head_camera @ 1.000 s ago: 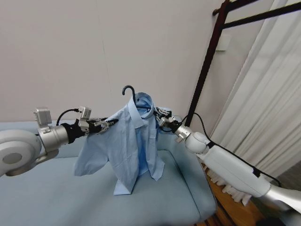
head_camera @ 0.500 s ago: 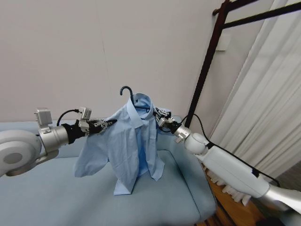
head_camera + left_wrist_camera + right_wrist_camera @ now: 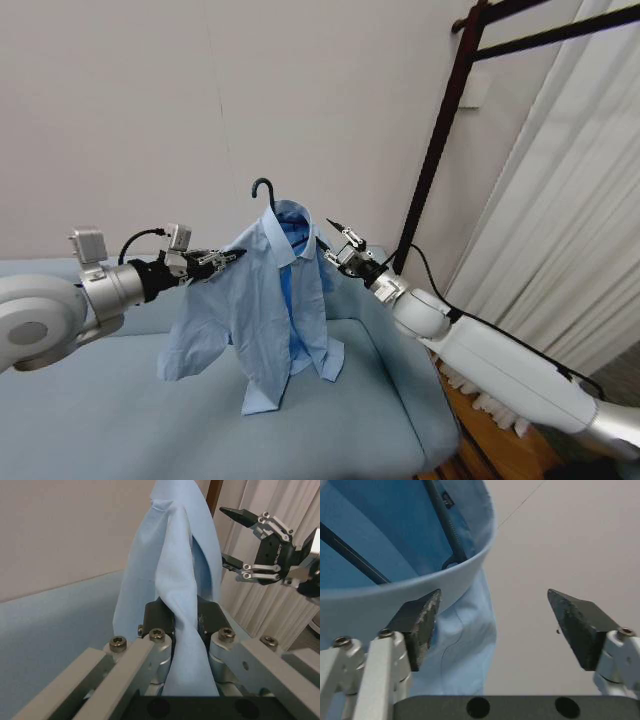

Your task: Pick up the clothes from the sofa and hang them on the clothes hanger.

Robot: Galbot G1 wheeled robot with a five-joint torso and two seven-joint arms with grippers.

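Observation:
A light blue shirt (image 3: 275, 310) hangs on a black hanger whose hook (image 3: 262, 187) sticks up above the collar, held in the air over the sofa. My left gripper (image 3: 228, 258) is shut on the shirt's shoulder; the fabric (image 3: 175, 580) is bunched between its fingers (image 3: 145, 650) in the left wrist view. My right gripper (image 3: 335, 238) stands open just beside the collar on the other side, holding nothing. In the right wrist view the collar (image 3: 420, 587) and the hanger's bars (image 3: 442, 515) lie close to one fingertip (image 3: 422, 617). The open right gripper (image 3: 240, 540) also appears beyond the shirt.
A dark wooden clothes rack (image 3: 440, 140) rises to the right behind my right arm, its crossbar high up. White curtains (image 3: 570, 230) hang farther right. The light blue sofa (image 3: 100, 420) lies below the shirt, with a plain wall behind.
My right gripper has let go of the shirt's shoulder, opened and drawn slightly away. The shirt and hanger have shifted a little to the left; the left gripper has closed on the shirt.

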